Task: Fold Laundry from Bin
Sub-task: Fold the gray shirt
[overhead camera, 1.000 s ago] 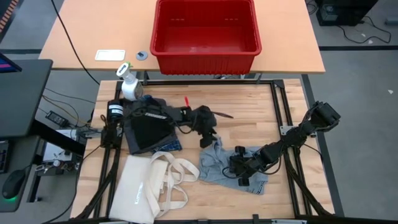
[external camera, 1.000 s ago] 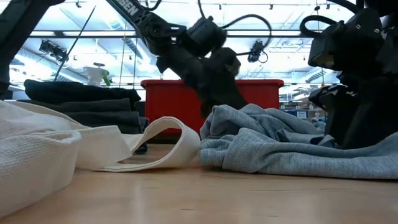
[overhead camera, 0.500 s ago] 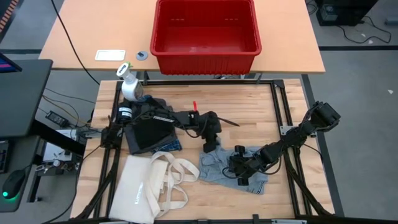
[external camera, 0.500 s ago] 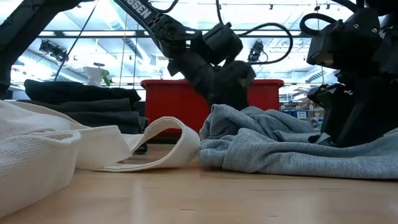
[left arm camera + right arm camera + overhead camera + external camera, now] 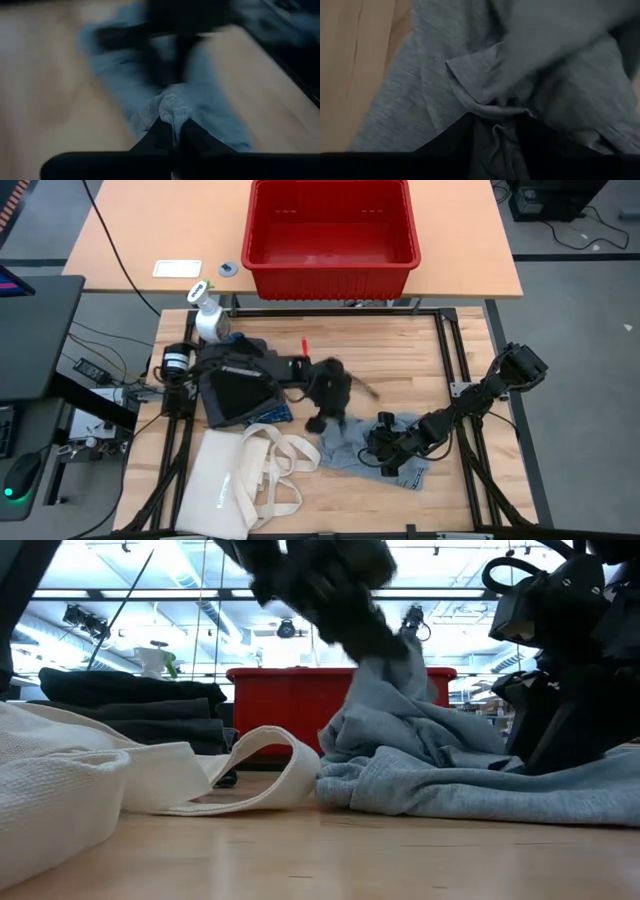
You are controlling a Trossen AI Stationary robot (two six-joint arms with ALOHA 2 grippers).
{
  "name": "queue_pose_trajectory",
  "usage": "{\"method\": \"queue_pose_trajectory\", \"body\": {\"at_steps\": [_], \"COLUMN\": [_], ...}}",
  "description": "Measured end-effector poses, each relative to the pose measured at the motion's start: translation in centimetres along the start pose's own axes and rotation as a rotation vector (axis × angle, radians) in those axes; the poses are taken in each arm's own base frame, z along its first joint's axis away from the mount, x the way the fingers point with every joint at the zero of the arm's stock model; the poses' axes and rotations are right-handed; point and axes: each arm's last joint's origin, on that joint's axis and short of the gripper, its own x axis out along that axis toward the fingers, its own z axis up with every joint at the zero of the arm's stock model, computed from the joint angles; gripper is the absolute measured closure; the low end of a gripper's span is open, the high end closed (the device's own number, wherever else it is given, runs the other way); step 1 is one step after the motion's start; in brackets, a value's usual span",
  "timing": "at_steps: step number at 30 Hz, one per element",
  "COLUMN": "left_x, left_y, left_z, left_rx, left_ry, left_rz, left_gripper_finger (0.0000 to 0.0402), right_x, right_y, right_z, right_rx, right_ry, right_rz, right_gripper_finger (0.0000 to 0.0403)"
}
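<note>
Laundry here means mostly one light grey garment [image 5: 350,442] lying crumpled on the wooden worktop [image 5: 400,350], between the cream tote bag [image 5: 235,480] and the right arm. The left gripper [image 5: 322,420] has its jaws pressed together on a peak of that cloth, and in the low view the fabric rises in a tent under it. The right gripper [image 5: 385,458] sits low on the far side of the same piece, jaws pinching a bunched fold, as its wrist view shows.

What worries me is that both arms hold one soft piece at once. If the left one lifts faster than the right gives way, the pinch looks small enough to slip, and the cloth would flop back in a heap. It could also come up twisted, since I cannot tell whether either grip is on a true edge or just a wrinkle. The tote bag's handle [image 5: 265,775] lies just beside the grey piece, so a sideways drag might catch it. Darker clothes [image 5: 235,385] are stacked nearby. The red bin [image 5: 330,260] stands well apart, seemingly empty.
</note>
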Motion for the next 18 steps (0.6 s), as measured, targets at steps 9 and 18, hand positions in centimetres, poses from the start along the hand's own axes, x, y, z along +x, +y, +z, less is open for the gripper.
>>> {"method": "queue_pose_trajectory", "body": {"at_steps": [9, 18], "left_x": [2.9, 5.9], "left_y": [-7.3, -8.0], "left_z": [-1.6, -3.5], "left_rx": [0.47, 0.357], "left_ry": [0.25, 0.389], "left_rz": [-0.139, 0.041], "left_gripper_finger": [0.0385, 0.0372], "right_x": [0.0, -0.8], "right_y": [-0.3, -0.2], "right_z": [-0.1, 0.5], "right_rx": [0.047, 0.1], "right_ry": [-0.01, 0.015], "right_rz": [-0.063, 0.007], "right_gripper_finger": [0.0244, 0.0244]}}
